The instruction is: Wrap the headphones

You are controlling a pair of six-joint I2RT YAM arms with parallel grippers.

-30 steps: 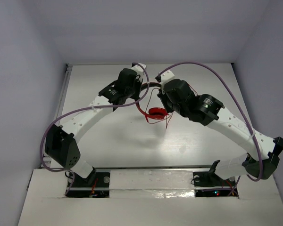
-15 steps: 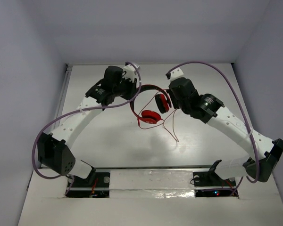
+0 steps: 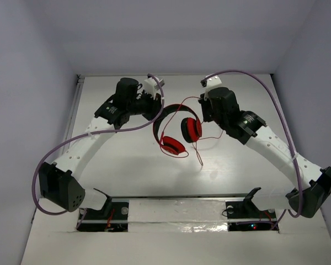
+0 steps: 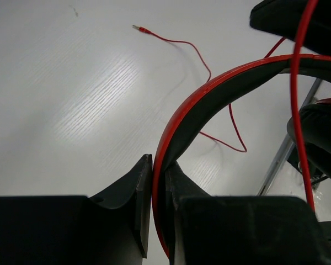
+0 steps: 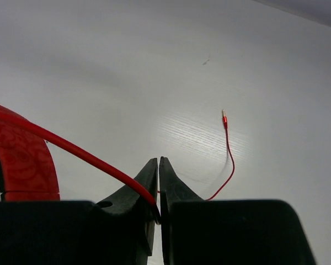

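Note:
The red headphones point(image 3: 176, 130) hang above the white table between my two grippers. My left gripper point(image 3: 156, 108) is shut on the red-and-black headband point(image 4: 209, 99), which runs up out of its jaws in the left wrist view. One earcup point(image 3: 174, 146) hangs low, the other point(image 3: 191, 130) faces right. My right gripper point(image 3: 203, 106) is to the right of the headband, its jaws pinched on the thin red cable point(image 5: 88, 157). The rest of the cable point(image 3: 201, 149) trails down to the table. Its plug point(image 5: 223, 114) lies on the surface.
Thick purple robot cables point(image 3: 254, 83) loop over both arms. A metal rail point(image 3: 74, 105) runs along the table's left edge and grey walls close in the back and sides. The arm bases sit on the white ledge point(image 3: 176, 207) at the front.
Both arms have drawn apart, the left one leftward and the right one rightward. The headphones have spread open between them, the earcups have swung apart, and the cable has stretched out.

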